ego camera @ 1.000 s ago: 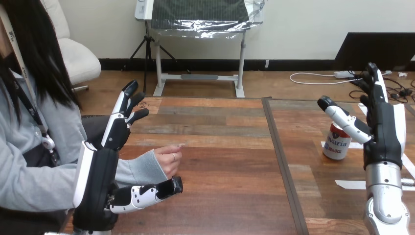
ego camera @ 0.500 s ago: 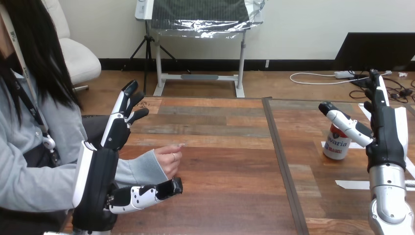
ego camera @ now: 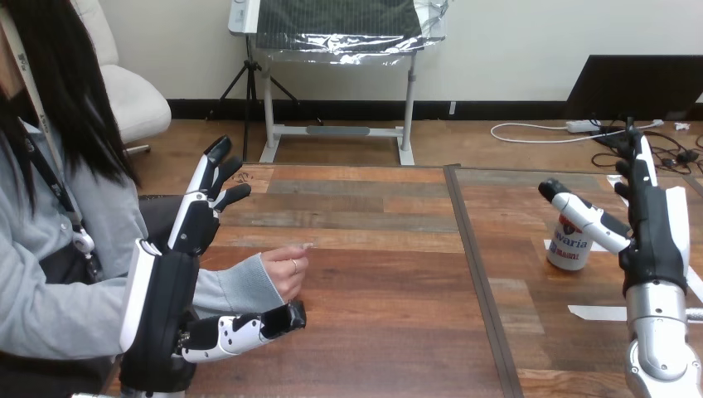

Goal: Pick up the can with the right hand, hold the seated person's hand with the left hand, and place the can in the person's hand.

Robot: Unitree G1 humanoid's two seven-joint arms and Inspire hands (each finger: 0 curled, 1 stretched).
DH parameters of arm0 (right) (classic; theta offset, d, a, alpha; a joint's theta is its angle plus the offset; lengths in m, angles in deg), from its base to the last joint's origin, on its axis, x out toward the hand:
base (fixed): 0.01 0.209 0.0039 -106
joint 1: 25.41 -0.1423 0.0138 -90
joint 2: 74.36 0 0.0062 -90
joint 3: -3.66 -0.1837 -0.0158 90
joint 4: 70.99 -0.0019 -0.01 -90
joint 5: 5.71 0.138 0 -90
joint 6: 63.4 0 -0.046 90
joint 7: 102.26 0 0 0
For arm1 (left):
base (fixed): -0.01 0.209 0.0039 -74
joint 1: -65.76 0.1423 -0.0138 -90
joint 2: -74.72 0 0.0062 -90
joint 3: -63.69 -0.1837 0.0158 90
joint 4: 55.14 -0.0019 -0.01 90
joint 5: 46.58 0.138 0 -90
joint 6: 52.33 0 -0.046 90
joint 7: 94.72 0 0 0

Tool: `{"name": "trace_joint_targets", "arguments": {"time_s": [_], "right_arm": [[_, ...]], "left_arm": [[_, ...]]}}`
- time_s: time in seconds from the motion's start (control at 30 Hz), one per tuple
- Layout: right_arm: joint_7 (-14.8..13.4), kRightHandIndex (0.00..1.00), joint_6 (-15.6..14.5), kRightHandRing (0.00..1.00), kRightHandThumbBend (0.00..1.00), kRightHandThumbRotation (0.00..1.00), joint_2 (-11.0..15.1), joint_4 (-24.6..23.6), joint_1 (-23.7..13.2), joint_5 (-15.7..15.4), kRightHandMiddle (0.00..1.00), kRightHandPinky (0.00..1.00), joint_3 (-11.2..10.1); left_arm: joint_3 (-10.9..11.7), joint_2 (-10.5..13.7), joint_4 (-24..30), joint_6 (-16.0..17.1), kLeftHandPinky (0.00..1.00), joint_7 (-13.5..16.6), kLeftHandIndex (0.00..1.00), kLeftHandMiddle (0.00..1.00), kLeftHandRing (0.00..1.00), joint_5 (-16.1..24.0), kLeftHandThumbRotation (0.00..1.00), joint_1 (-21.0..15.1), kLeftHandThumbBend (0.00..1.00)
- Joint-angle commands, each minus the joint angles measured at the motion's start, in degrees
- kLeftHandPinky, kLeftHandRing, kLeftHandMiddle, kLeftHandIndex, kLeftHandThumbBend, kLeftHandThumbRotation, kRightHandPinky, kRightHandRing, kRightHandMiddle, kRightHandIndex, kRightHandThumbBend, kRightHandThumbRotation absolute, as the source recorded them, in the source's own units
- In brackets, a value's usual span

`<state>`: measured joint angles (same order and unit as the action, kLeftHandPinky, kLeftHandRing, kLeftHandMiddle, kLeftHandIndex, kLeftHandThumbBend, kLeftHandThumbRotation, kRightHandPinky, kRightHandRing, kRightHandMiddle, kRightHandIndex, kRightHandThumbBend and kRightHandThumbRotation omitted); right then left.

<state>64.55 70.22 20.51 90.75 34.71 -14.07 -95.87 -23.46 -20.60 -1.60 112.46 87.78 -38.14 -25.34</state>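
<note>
Red-and-white cylindrical metal can is standing on the brown wooden table, not yet grasped. Right hand is hovering beside it, fingers released. Left hand is flanking the person's hand, fingers straight, gripping nothing. Pickup, hand-hold and handover are all remaining.

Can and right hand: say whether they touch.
Cannot tell. In the head view the right hand's thumb crosses in front of the can's top, hiding any contact or gap.
</note>
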Motion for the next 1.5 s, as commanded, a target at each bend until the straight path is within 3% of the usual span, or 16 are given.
{"name": "trace_joint_targets", "arguments": {"time_s": [0.0,0.7,1.13,1.47], "right_arm": [[-0.3,0.99,-0.9,0.94,1.00,0.46,1.5,0.3,-4.7,-0.1,0.96,0.92,0.4],[-4.9,0.96,-7.1,0.89,1.00,0.51,2.2,1.8,-4.8,-4.5,0.92,0.85,3.1],[-4.2,0.96,-10.7,0.89,1.00,0.50,2.1,2.9,-4.9,-4.2,0.92,0.83,3.2],[-3.5,0.96,-13.4,0.82,1.00,0.50,1.9,3.2,-5.1,-3.8,0.91,0.73,3.1]], "left_arm": [[-0.6,0.6,0.6,0.6,0.83,-0.9,0.96,0.98,0.94,-1.5,0.57,-1.7,1.00],[-1.3,0.8,0.8,1.4,0.81,-4.9,0.96,0.97,0.93,-4.5,0.55,-1.0,1.00],[-2.4,1.3,1.2,1.8,0.80,-7.5,0.95,0.97,0.93,-7.5,0.54,-0.3,1.00],[-2.2,1.3,1.5,1.4,0.78,-8.5,0.96,0.97,0.93,-7.9,0.54,0.3,1.00]]}}
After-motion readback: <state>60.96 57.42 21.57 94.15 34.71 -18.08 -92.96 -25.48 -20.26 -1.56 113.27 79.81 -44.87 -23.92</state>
